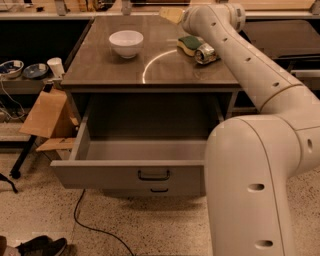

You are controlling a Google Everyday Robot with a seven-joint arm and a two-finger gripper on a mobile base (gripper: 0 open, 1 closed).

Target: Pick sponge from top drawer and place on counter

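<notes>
Since the small rectangular sponge [190, 43], dark green over pale yellow foam, lies on the glossy dark grey-brown surface [110, 70] right of its centre, touching a crushed metal can [205, 53], I judge the placing done. The wide grey metal top drawer [135, 174] stands open below the near edge, and no sponge shows in it. My pincer [173, 15] sits at the white arm's [250, 75] tip by the far edge, apart from the sponge; I cannot tell whether it is wide or narrow. Only pulling clear seems left.
</notes>
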